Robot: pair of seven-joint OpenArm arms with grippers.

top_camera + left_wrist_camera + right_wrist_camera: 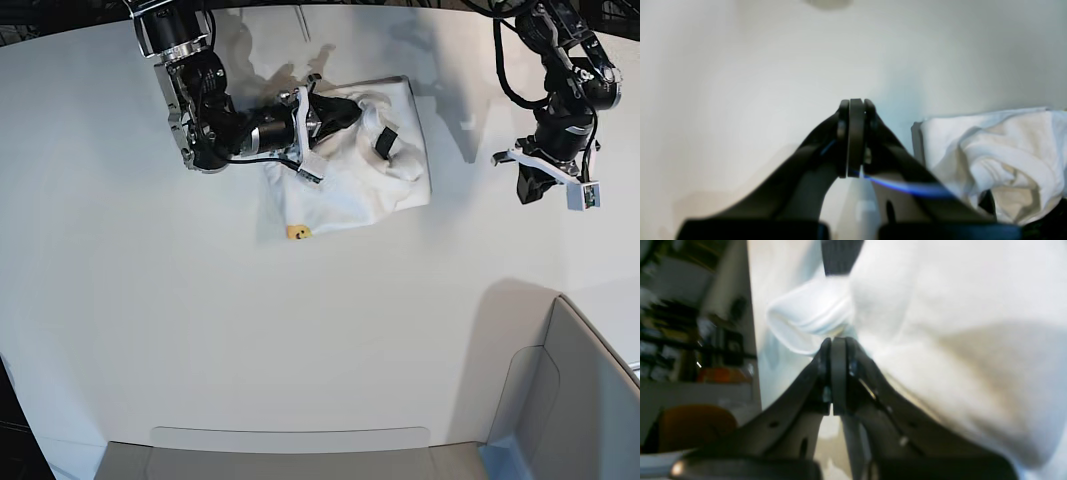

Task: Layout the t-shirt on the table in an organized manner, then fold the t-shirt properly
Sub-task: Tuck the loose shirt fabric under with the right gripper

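The white t-shirt (350,180) lies crumpled on the white table (250,330), near the far middle, with a black neck tag (385,142) and a bit of yellow print (297,232) showing. My right gripper (338,110) lies low over its far left part. In the right wrist view the right gripper (836,340) is shut, tips against a rolled fold of the t-shirt (957,340); I see no cloth between the pads. My left gripper (530,188) hangs right of the shirt. It is shut (856,101) over bare table, with the t-shirt (1000,146) off to its left.
A grey-white bin wall (580,400) stands at the near right corner of the table. A shallow ledge (290,440) runs along the near edge. Dark shelves and clutter (690,340) show beyond the table's edge in the right wrist view.
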